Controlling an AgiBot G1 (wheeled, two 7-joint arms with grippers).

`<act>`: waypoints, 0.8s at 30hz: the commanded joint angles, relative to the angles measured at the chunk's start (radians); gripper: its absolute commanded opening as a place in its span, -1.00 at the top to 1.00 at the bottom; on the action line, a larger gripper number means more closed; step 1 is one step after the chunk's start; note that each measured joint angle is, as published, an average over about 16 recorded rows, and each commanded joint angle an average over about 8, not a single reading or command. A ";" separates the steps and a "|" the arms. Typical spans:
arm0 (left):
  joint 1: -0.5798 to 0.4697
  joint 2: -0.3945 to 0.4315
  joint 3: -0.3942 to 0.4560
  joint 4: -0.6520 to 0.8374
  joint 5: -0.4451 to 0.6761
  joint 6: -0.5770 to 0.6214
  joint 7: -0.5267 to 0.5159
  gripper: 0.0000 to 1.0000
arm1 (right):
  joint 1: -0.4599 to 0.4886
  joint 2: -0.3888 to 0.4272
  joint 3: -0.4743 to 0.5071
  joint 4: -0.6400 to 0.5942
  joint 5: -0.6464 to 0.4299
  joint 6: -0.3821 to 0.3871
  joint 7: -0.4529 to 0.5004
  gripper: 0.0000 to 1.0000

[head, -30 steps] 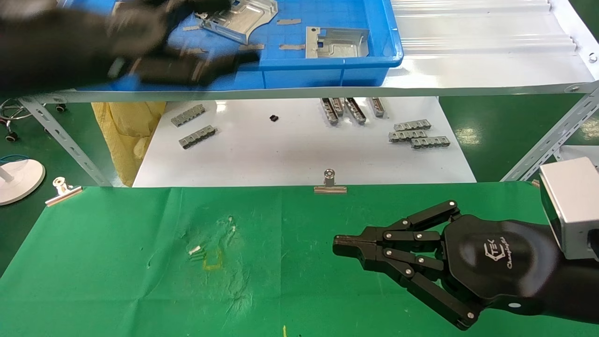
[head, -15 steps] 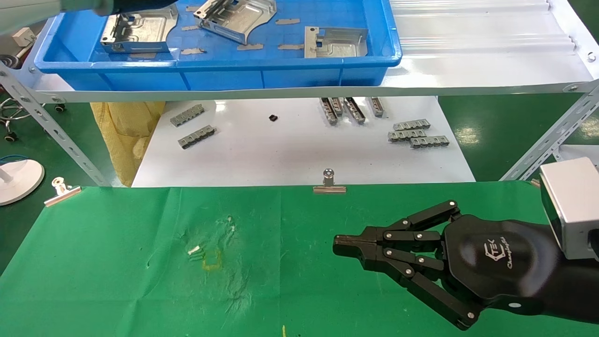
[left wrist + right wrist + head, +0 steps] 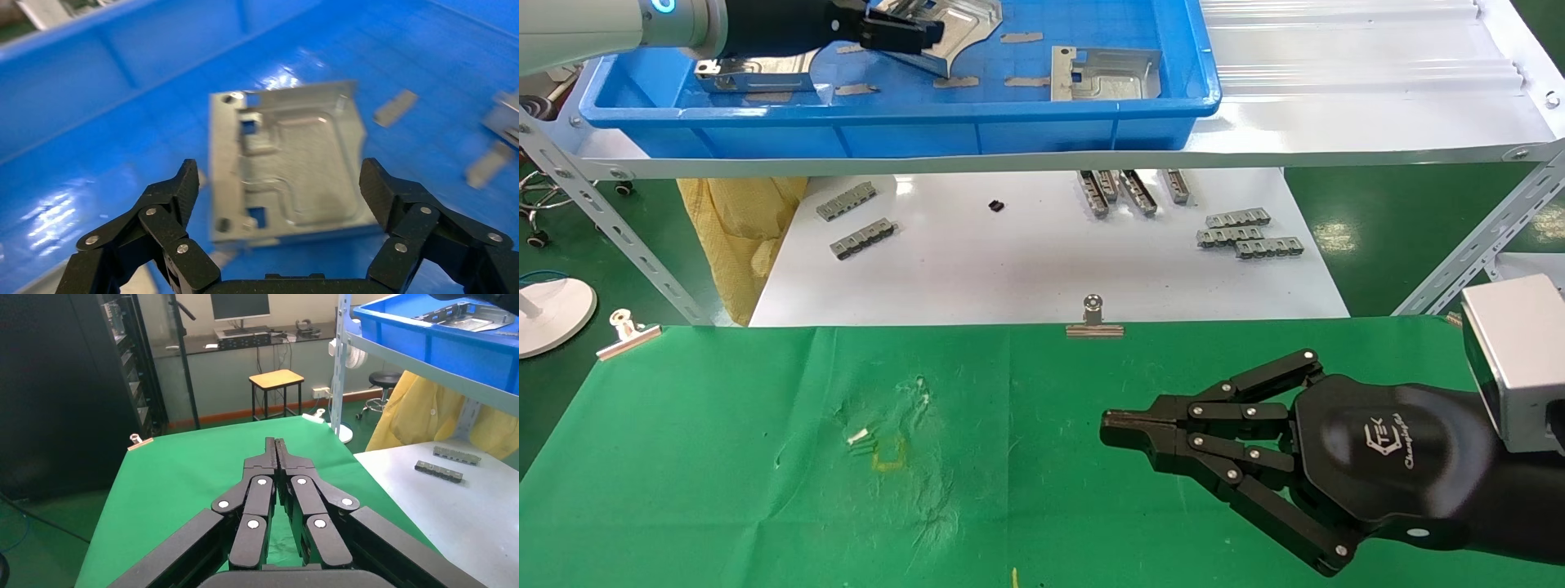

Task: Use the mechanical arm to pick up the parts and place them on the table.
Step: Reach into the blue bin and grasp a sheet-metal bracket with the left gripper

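Surface [image 3: 723,457]: green cloth, no parts on it yet; well apart from the tray.
Tray [image 3: 1042,122]: blue, on the upper shelf; holds three silvery parts among short grey strips.
Left gripper [image 3: 278,184]: inside the tray, fingers [image 3: 174,196] spread wide and released, nothing held.
Right gripper [image 3: 1109,429]: high over the surface, fingers pressed together, empty; parked, far from the tray.
Target part [image 3: 284,162]: lies flat on the tray floor directly ahead of the left gripper, between its two fingers and not touching either; flanged holed edge runs along the reach direction.
Part appearance: roughly square stamped plate, raised ribs, folded flange with square holes.
Nearer arm: left, by judgement the one to close.
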 commanded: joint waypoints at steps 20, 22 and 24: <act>0.009 0.020 0.017 0.002 0.021 -0.078 -0.013 1.00 | 0.000 0.000 0.000 0.000 0.000 0.000 0.000 -1.00; 0.011 0.021 0.019 0.001 0.022 -0.079 -0.020 1.00 | 0.000 0.000 0.000 0.000 0.000 0.000 0.000 -1.00; 0.012 0.021 0.020 -0.001 0.024 -0.080 -0.027 1.00 | 0.000 0.000 0.000 0.000 0.000 0.000 0.000 -1.00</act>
